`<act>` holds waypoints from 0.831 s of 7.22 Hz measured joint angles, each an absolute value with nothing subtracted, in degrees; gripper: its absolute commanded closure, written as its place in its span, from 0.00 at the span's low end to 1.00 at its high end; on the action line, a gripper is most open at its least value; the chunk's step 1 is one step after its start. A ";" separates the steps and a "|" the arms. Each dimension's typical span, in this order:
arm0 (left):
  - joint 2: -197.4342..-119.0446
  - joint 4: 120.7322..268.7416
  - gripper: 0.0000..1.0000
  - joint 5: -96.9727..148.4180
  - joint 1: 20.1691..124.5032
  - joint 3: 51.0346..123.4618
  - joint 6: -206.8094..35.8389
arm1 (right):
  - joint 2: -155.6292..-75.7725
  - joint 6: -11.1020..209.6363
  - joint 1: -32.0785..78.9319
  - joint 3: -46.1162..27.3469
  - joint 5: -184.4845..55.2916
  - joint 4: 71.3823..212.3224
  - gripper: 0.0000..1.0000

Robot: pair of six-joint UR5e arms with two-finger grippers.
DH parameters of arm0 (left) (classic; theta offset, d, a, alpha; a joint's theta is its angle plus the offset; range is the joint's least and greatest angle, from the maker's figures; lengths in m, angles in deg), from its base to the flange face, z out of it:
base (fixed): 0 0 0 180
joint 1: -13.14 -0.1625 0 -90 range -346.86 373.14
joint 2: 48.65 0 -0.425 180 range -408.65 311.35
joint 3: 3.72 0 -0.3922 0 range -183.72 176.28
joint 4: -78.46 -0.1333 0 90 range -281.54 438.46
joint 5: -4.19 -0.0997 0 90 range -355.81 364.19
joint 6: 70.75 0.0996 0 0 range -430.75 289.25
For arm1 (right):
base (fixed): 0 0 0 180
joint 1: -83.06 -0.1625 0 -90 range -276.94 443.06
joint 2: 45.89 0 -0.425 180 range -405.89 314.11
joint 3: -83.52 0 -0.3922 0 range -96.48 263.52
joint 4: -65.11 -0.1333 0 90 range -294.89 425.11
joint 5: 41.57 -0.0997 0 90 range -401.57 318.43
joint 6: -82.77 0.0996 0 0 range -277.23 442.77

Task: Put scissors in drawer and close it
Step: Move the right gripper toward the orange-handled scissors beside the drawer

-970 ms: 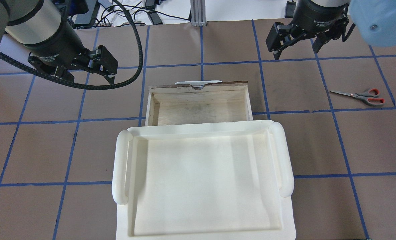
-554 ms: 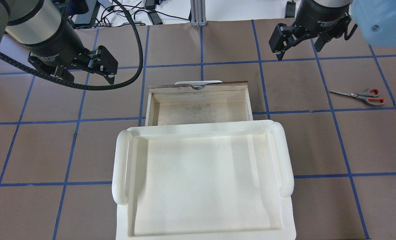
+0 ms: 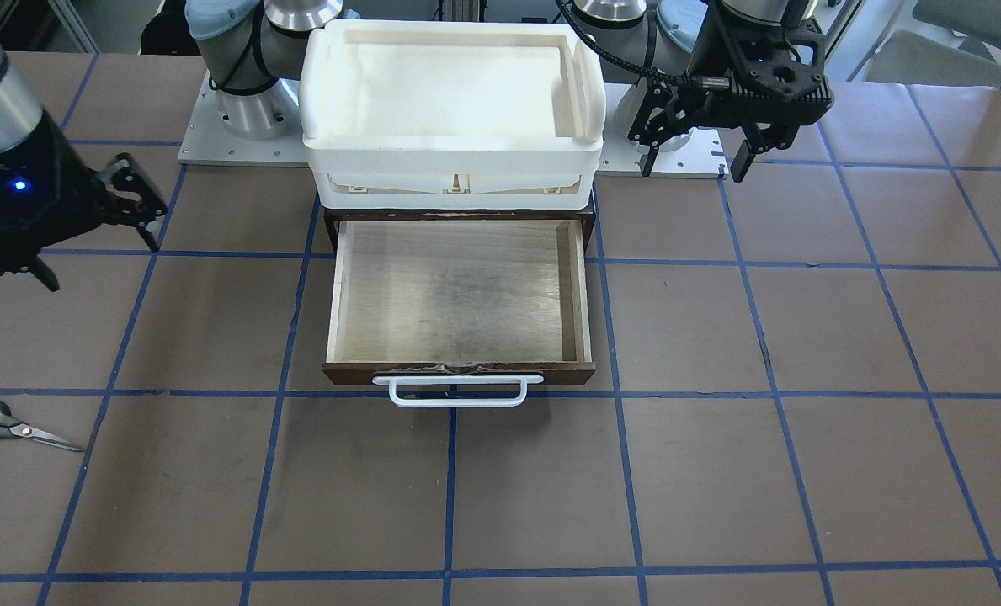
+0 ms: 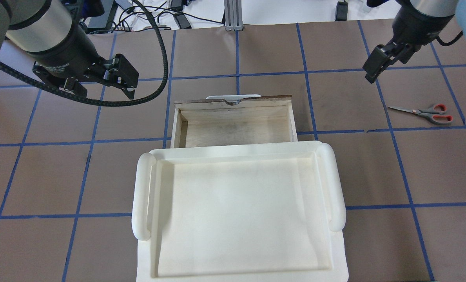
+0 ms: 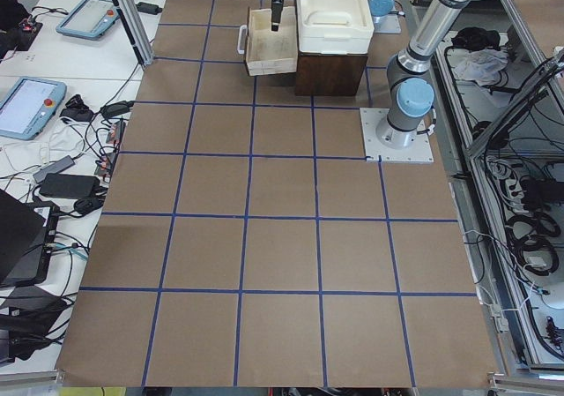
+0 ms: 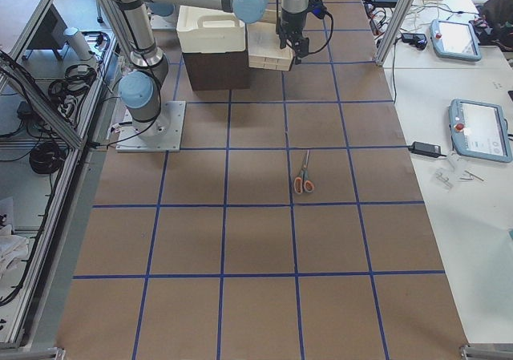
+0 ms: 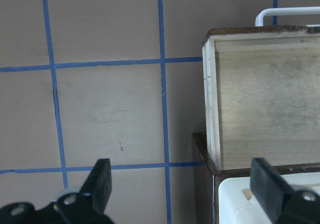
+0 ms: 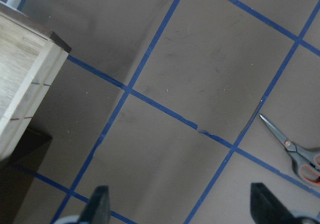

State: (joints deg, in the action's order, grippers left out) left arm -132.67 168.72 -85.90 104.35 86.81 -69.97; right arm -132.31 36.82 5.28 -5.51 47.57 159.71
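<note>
The scissors [image 4: 423, 112] lie flat on the brown table at the right, blades pointing toward the drawer; they also show in the front view [image 3: 3, 427] and the right wrist view [image 8: 296, 153]. The wooden drawer [image 4: 233, 102] is pulled open and empty, its white bar handle [image 3: 458, 392] on the far side from me. My right gripper [image 3: 96, 251] is open and empty above the table, between drawer and scissors; one finger [image 4: 374, 68] shows overhead. My left gripper [image 4: 99, 87] is open and empty, left of the drawer [image 7: 265, 99].
A white plastic tray [image 4: 142, 196] sits on top of the dark brown cabinet [image 5: 330, 70] that holds the drawer. Blue tape lines grid the table. Cables and tablets lie beyond the table's far edge.
My right gripper has moved right, toward the scissors' side of the table, and has turned. The left arm, the drawer and the scissors have not moved.
</note>
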 measured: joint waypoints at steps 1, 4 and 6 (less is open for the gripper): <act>-132.67 168.72 0.00 -85.90 104.36 86.81 -69.97 | -131.77 26.93 9.20 -5.93 46.51 159.76 0.00; -132.67 168.72 0.00 -85.90 104.31 86.81 -69.96 | -127.41 6.41 19.25 -8.32 45.38 164.85 0.00; -132.64 168.72 0.00 -85.90 104.32 86.81 -69.96 | -122.24 -5.62 22.81 -9.23 43.50 170.62 0.00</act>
